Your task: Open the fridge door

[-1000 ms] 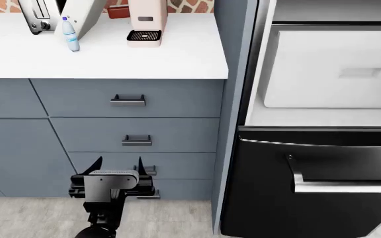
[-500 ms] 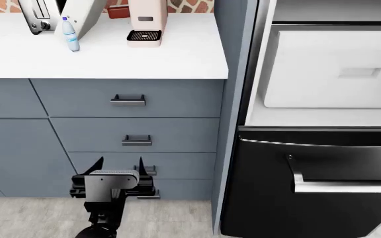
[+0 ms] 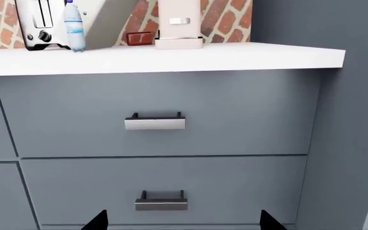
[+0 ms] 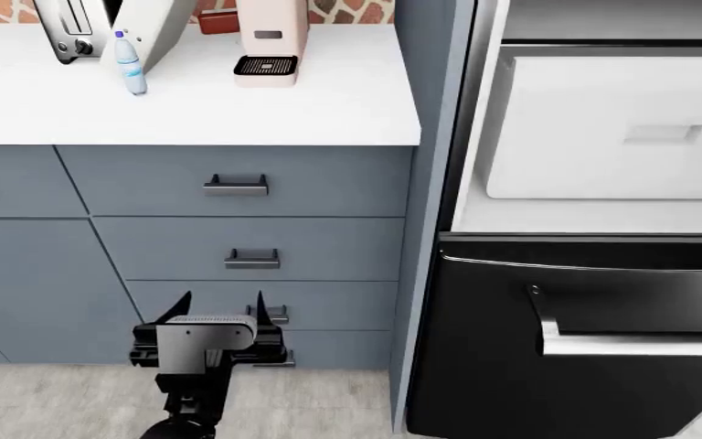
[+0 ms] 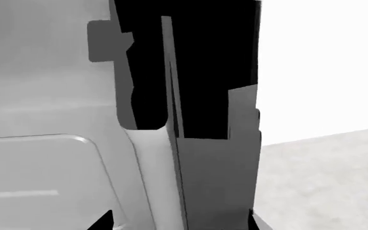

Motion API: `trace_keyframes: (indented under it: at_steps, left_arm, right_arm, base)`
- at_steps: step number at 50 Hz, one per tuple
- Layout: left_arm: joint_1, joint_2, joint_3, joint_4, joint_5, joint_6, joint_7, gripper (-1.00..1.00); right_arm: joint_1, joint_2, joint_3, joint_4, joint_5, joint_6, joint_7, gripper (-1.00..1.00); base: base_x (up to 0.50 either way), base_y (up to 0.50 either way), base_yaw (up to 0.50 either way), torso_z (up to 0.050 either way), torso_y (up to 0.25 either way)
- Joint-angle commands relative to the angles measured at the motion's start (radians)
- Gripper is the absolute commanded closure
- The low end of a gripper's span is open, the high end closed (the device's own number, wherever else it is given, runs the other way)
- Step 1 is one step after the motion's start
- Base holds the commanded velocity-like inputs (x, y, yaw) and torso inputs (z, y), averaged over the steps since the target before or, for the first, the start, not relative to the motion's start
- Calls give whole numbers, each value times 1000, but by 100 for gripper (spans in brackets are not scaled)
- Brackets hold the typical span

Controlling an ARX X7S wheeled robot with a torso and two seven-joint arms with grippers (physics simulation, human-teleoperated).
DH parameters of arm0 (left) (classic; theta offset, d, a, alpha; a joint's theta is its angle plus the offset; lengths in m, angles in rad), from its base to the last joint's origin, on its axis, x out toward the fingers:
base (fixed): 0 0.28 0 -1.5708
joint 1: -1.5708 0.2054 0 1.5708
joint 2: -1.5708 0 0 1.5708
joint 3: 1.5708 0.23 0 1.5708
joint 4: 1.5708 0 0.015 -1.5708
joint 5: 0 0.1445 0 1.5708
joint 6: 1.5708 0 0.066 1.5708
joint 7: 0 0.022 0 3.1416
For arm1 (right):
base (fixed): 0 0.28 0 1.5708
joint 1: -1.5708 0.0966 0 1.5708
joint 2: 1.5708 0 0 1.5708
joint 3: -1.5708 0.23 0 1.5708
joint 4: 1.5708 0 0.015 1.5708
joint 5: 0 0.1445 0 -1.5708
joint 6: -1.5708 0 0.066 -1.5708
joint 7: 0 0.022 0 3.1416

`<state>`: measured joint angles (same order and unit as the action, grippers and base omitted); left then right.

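Observation:
In the head view the fridge's upper compartment [image 4: 620, 128] stands exposed, showing a white interior with a white drawer. The fridge door itself is outside that view. In the right wrist view a dark panel with a grey edge [image 5: 212, 182] appears edge-on beside pale inner lining [image 5: 43, 96]; this looks like the fridge door, and I cannot make out its bar handle. My right gripper [image 5: 178, 223] is open, its dark fingertips [image 5: 104, 221] wide apart with that edge in line between them. My left gripper [image 4: 220, 306] hangs open in front of the lower cabinet drawers, holding nothing.
Grey-blue cabinet drawers [image 4: 235, 249] with small handles [image 3: 155, 122] sit under a white counter [image 4: 205, 101]. On the counter are a toaster [image 4: 70, 27], a water bottle [image 4: 129, 62] and a pink coffee machine [image 4: 268, 46]. The lower black fridge front [image 4: 570, 366] has a horizontal silver bar [image 4: 638, 346].

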<state>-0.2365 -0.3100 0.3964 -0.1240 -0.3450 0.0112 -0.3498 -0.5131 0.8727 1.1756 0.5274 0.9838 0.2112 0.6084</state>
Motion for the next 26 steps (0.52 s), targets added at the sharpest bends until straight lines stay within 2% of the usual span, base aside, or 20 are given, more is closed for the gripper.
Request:
trace_keyframes:
  at_steps: [1, 3, 6, 7, 8, 13, 21, 26]
  left_arm:
    - [1, -1, 2, 0, -3, 1, -1, -100]
    - [1, -2, 2, 0, -3, 1, -2, -100]
    - [0, -1, 4, -3, -2, 1, -2, -100]
    - [0, -1, 4, -3, -2, 2, -2, -100]
    - [-1, -1, 4, -4, -3, 1, -3, -100]
    - [-4, -1, 4, -7, -4, -1, -3, -100]
    - [-8, 1, 9, -13, -1, -2, -6, -100]
    - [-5, -1, 11, -11, 0, -1, -8, -100]
  right_arm:
    - [67, 139, -82, 260, -38, -11, -184, -100]
    - [66, 182, -108, 325, -57, -26, -264, -100]
    - [103, 197, -158, 294, -77, -34, -250, -100]
    - [121, 202, -135, 311, -42, -2, -261, -100]
    - [139, 227, -178, 355, -61, 8, -276, -100]
    - [184, 280, -187, 475, -67, -3, -305, -100]
    - [337, 390, -312, 697, -135, -25, -360, -100]
    - [415, 430, -361, 747, -168, -13, -349, -100]
  base:
    - [0, 0, 0, 0, 0]
    - [0, 0, 0, 0, 0]
    - [0, 0, 0, 0, 0]
    - [0, 0, 0, 0, 0]
    - [0, 0, 0, 0, 0]
    - [0, 0, 0, 0, 0]
    - [0, 0, 0, 0, 0]
    - [0, 0, 0, 0, 0]
